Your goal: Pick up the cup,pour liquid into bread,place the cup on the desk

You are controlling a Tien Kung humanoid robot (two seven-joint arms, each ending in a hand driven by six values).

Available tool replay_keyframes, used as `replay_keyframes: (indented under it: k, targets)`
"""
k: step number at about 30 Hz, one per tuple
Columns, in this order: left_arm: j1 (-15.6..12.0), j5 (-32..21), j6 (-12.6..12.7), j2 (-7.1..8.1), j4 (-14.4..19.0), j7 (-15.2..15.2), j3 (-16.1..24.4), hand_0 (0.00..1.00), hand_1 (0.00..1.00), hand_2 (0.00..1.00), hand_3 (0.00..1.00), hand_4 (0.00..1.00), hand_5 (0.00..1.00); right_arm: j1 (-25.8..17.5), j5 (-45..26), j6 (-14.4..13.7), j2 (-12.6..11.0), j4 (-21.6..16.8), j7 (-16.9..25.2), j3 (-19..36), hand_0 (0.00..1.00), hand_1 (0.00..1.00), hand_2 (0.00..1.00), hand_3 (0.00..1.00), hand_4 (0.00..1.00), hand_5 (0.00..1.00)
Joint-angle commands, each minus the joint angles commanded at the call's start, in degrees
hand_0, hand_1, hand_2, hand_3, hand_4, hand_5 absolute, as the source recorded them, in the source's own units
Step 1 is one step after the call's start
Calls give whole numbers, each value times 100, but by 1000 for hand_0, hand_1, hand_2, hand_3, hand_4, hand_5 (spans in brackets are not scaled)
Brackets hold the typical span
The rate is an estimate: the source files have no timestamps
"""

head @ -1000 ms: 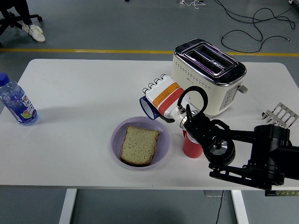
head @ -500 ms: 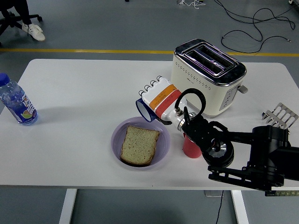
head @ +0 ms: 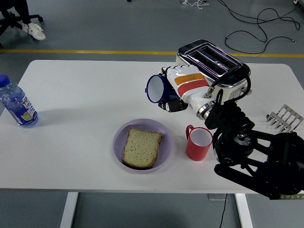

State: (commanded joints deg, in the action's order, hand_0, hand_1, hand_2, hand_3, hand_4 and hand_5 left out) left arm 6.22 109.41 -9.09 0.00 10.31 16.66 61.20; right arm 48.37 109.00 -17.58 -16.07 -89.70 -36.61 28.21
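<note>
My right hand [head: 172,91], white with an orange band, is shut on a blue cup [head: 156,88]. It holds the cup in the air, on its side with the mouth facing left, in front of the toaster and up and to the right of the plate. A slice of bread [head: 141,147] lies in a purple plate [head: 164,134] near the table's front edge. A red mug [head: 198,143] stands upright just right of the plate, under my forearm.
A cream toaster [head: 212,66] stands behind my hand. A water bottle [head: 16,104] stands at the left edge. A small metal rack [head: 284,117] lies at the right edge. A person's shoe [head: 34,32] shows on the floor at top left.
My right hand has lifted the blue cup up and to the right, away from above the plate's rim, and turned it. The red mug now shows fully.
</note>
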Motion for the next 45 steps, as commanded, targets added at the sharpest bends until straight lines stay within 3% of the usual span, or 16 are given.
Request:
replay_keyframes:
  k: [5, 12, 20, 24, 28, 36, 42, 45]
  targets:
    - [-5, -8, 11, 0, 0, -1, -11, 653, 689, 706, 589, 295, 889, -542, -1153, -187, -251, -408, 342, 800, 332, 358, 532, 559, 531, 2]
    - [-4, -6, 34, 0, 0, -6, -34, 653, 688, 706, 589, 296, 891, -1337, -2791, -185, -502, -882, 1018, 1969, 358, 365, 536, 558, 537, 2]
    - [2, 69, 44, 0, 0, -12, 25, 654, 689, 706, 589, 294, 890, -2347, -4638, 203, -905, -1077, 1320, 3060, 374, 368, 540, 559, 537, 2]
    - [5, 113, 54, 0, 0, -15, 65, 653, 689, 706, 589, 294, 891, -2797, -4742, 241, -974, -910, 1807, 3349, 403, 381, 541, 559, 535, 2]
    - [3, 163, 64, 0, 0, -16, 104, 653, 689, 706, 589, 294, 891, -3114, -4545, 46, -939, -552, 2534, 3519, 403, 381, 541, 559, 535, 2]
    - [13, 227, 69, 0, 0, -23, 127, 653, 688, 706, 589, 292, 893, -3457, -4172, -604, -601, 677, 4186, 3706, 418, 409, 546, 559, 541, 2]
    - [19, 202, 79, 0, 0, -33, 89, 654, 687, 706, 588, 292, 895, -3660, -4041, -785, -370, 1180, 4842, 3826, 438, 411, 546, 560, 572, 2]
    - [19, 219, 80, 0, 0, -34, 94, 654, 687, 706, 588, 292, 895, -3750, -4068, -1083, -239, 1461, 5314, 3838, 438, 411, 546, 560, 572, 2]
